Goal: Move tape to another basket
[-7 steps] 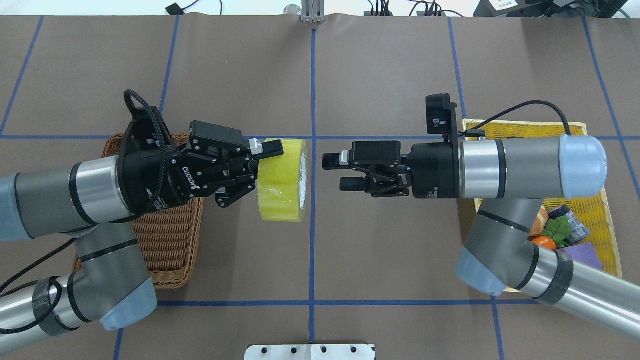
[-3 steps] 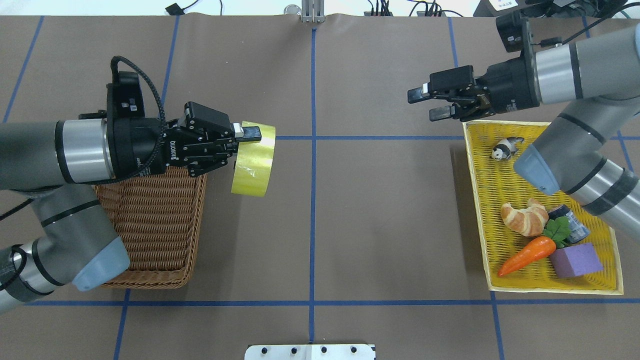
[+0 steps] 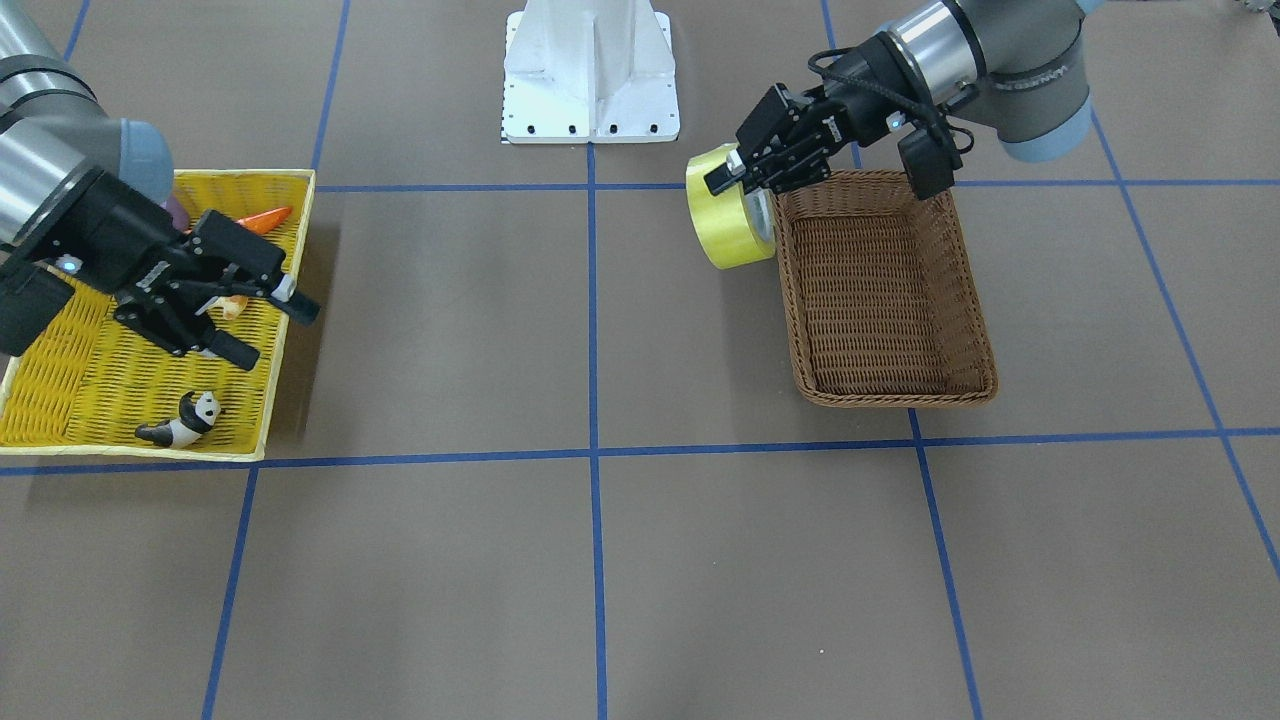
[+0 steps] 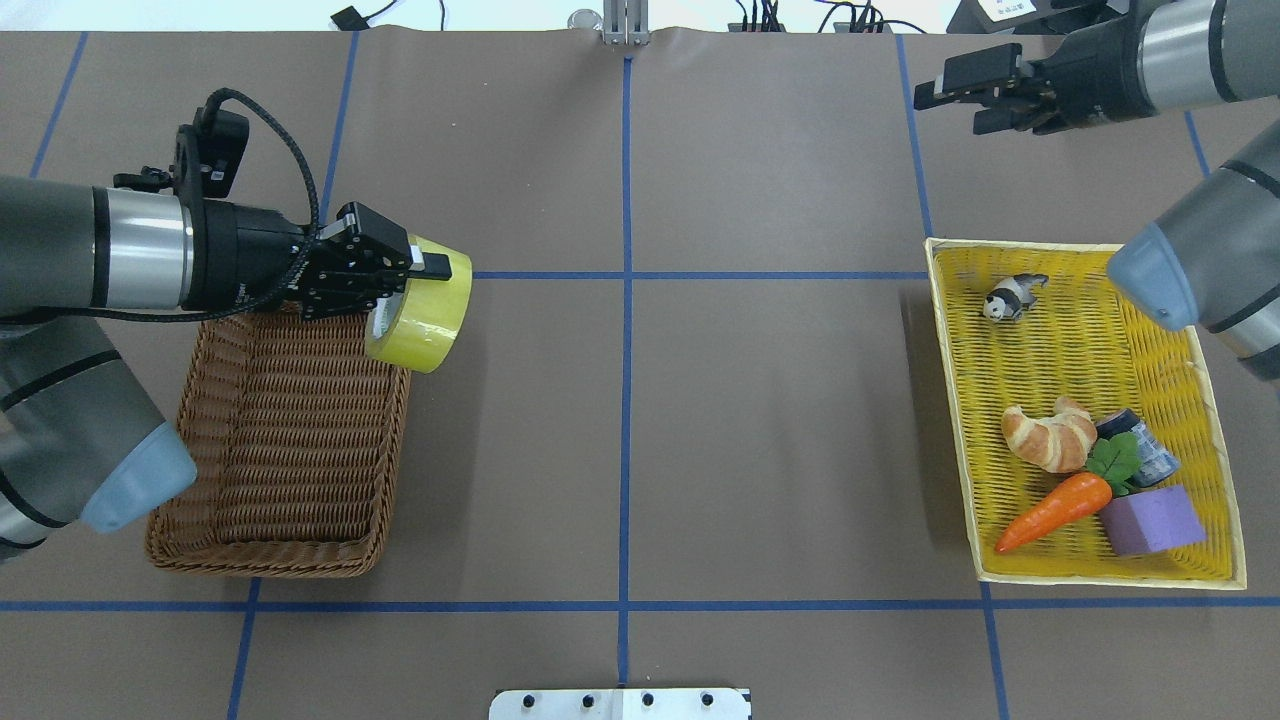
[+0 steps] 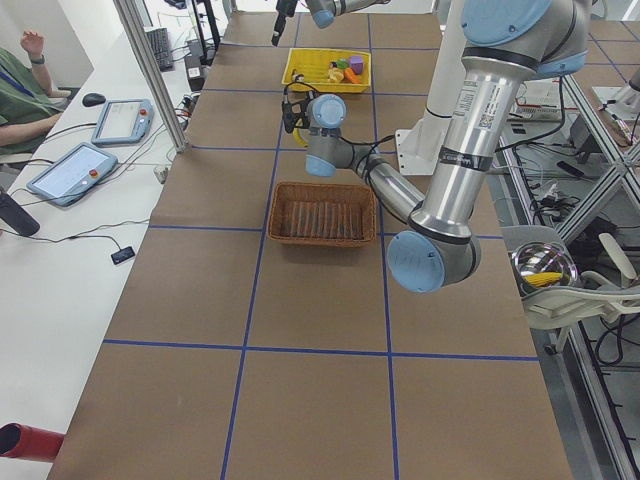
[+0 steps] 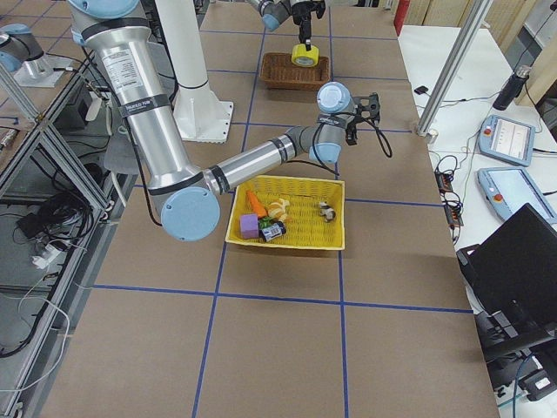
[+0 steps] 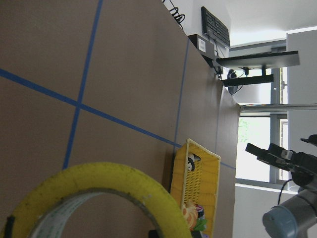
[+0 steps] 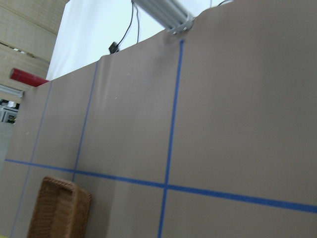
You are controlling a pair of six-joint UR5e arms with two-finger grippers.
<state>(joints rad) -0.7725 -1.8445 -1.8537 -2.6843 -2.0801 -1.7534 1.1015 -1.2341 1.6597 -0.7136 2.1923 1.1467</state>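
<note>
At the far corner of the brown wicker basket [image 4: 285, 440], on the side facing the middle of the bench [image 4: 750, 400], the left pincer [image 4: 415, 285] is clamped on the roll of yellow tape [image 4: 440, 325]. One black finger lies across the roll's outer yellow band; the other is hidden by the roll. The tape is held on edge, tilted, and lifted off the bench. From overhead it overlaps the basket's corner rim, while from the front it sits just outside that rim, so I cannot tell how much of it is over the basket. The wicker floor of the basket shows bare. The left arm reaches across the basket's far end from its outer side.

Well apart from the basket, across the bench's middle, lies a flat yellow woven tray [image 4: 1180, 330]. It holds a small panda figure [image 4: 1012, 297] at its far end and, nearer the robot, a croissant [image 4: 1048, 437], a carrot [image 4: 1050, 508], a purple block [image 4: 1150, 520] and a small dark can [image 4: 1140, 450], all close together.

Near the tray's far corner, on the side facing the basket, the right pincer [image 4: 950, 112] hangs in the air with its fingers apart and nothing between them, pointing back toward the basket's side of the bench
</note>
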